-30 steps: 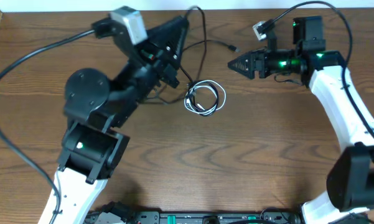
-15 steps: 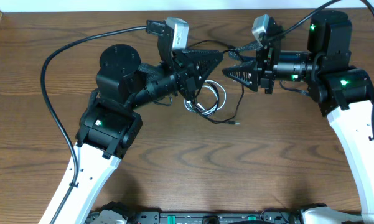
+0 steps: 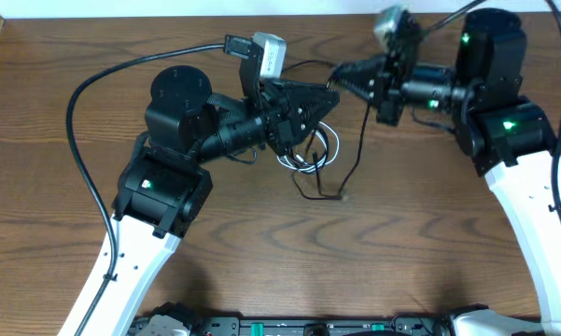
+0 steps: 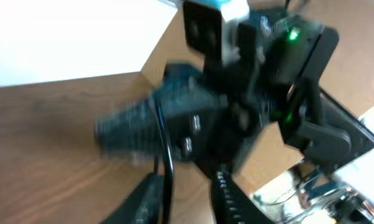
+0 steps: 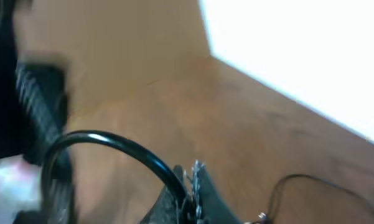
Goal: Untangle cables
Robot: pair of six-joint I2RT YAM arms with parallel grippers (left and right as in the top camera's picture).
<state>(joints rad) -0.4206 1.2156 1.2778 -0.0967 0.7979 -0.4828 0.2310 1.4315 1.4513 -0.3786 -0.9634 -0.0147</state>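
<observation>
The black cable hangs from my right gripper, drops to the table and ends in a small bend near the middle. In the right wrist view that gripper is shut on the black cable, which arcs off to the left. My left gripper points right, just below the right one. Its jaws stand a little apart, and the black cable runs between them against the left finger. The white cable lies coiled on the table under the left gripper, partly hidden by it.
A thick black arm wire loops over the left side of the wooden table. The table's back edge meets a white surface just behind both grippers. Both wrist views are blurred.
My right gripper has shut on the black cable and moved up toward the back edge. My left gripper's jaws have parted slightly. The cable's free end has shifted a little left on the table.
</observation>
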